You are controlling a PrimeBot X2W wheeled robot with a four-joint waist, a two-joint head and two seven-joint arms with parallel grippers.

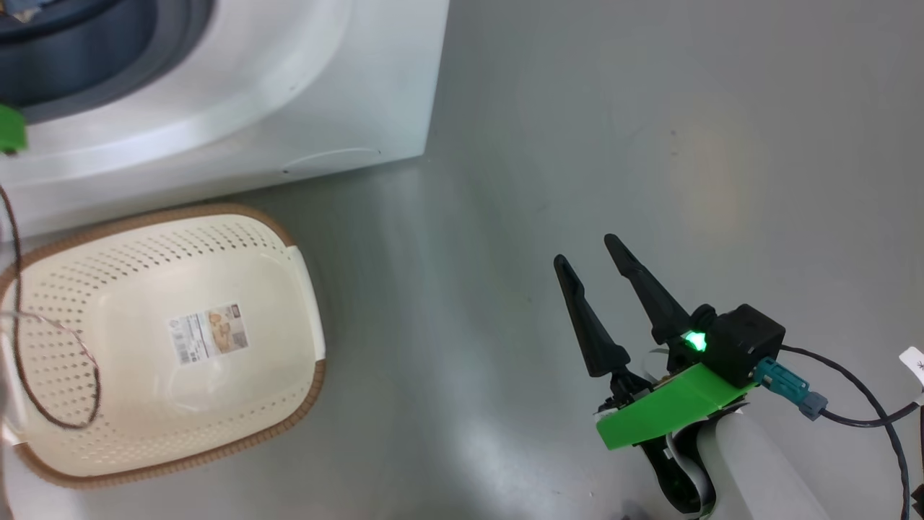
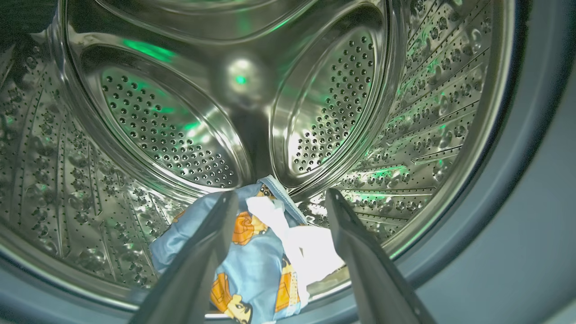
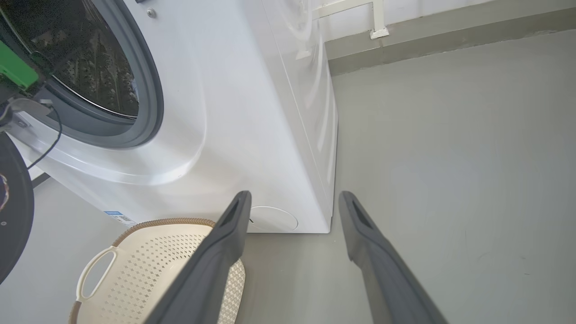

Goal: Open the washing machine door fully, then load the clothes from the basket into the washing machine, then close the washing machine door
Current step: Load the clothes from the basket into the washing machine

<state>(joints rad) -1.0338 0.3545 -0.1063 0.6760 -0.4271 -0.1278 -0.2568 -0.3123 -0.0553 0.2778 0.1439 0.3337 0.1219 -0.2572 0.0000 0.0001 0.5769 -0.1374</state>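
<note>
From the head, the basket [image 1: 289, 238] lay bare beside the washing machine [image 1: 325, 94], with a dark cable [image 1: 18, 325] drooping across it, a likely snag. My right claw [image 1: 585, 249] hung agape and held nothing.

At my left wrist, my left claw [image 2: 281, 194] gaped inside the steel drum [image 2: 171, 130]. The clothes [image 2: 256, 265] were heaped loose beneath it, soft, light and limp.

At my right wrist, the washing machine door [image 3: 15, 211] stood swung out. I judged it stiff and best pushed at its black rim.

The light-blue bear-print clothes [image 2: 256, 265] are lying with white cloth low in the steel drum [image 2: 171, 135] of the white washing machine [image 3: 234, 112]. The cream perforated basket [image 1: 216, 404] is sitting upright on the floor [image 1: 577, 144] just beside it; a black curved edge, possibly the washing machine door [image 3: 13, 211], is hanging open
</note>
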